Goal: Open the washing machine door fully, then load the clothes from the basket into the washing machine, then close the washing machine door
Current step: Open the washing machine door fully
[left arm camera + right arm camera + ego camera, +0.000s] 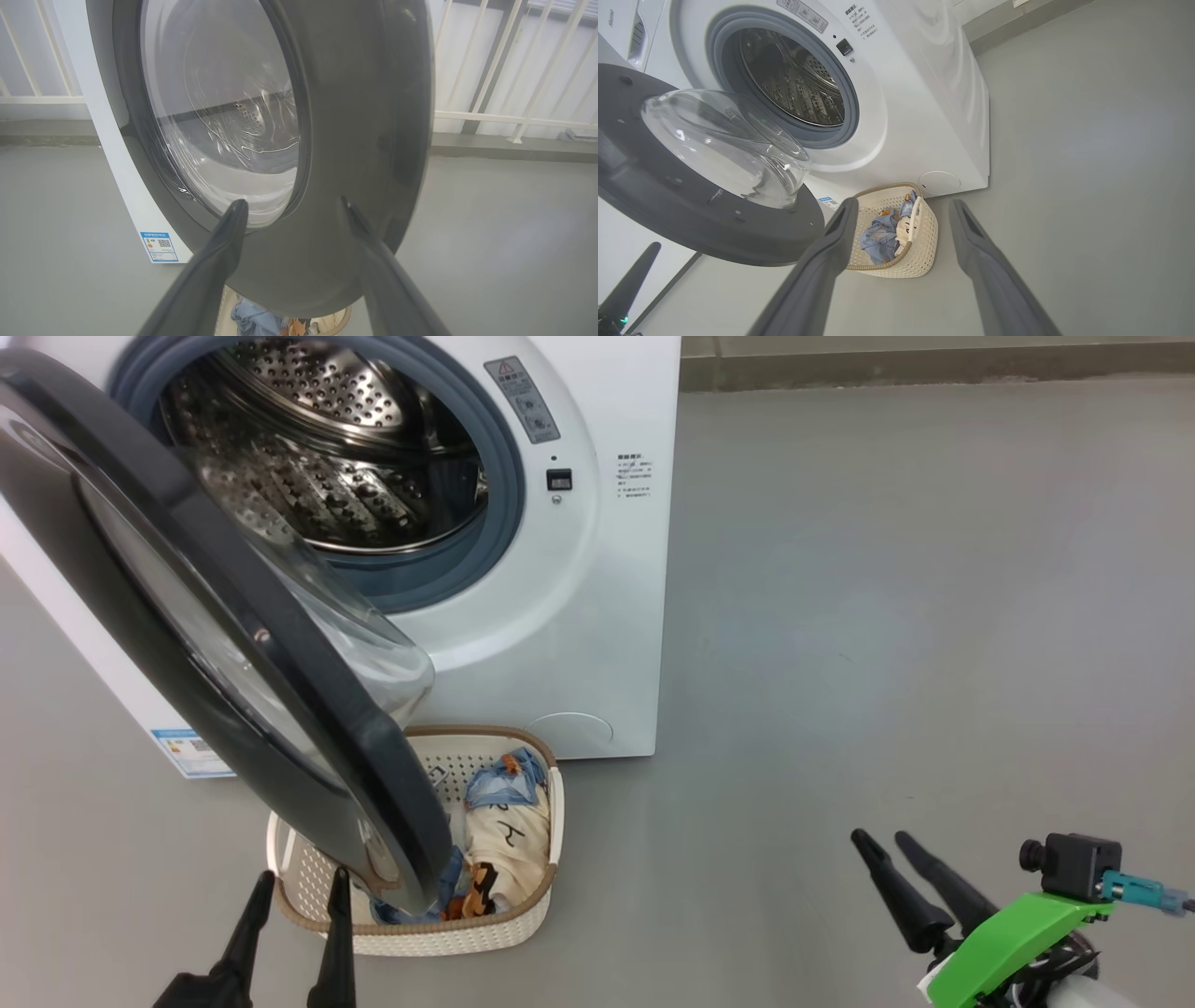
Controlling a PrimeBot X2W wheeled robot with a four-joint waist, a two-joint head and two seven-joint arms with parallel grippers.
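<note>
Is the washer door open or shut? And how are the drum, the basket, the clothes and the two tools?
washing machine door: open, swung out over part of the basket.
drum: empty.
basket: upright on the floor, holding the clothes.
clothes: bundled in the basket, not yet loaded.
left tool: open, empty, by the door's outer face.
right tool: open, empty, away from the door.

A smooth grey floor [887,616] spread evenly lit, with a soft sheen. A darker grey skirting strip [934,369] ran along its far edge. Slim white railing bars [514,120] stood against a pale, bright background.
</note>
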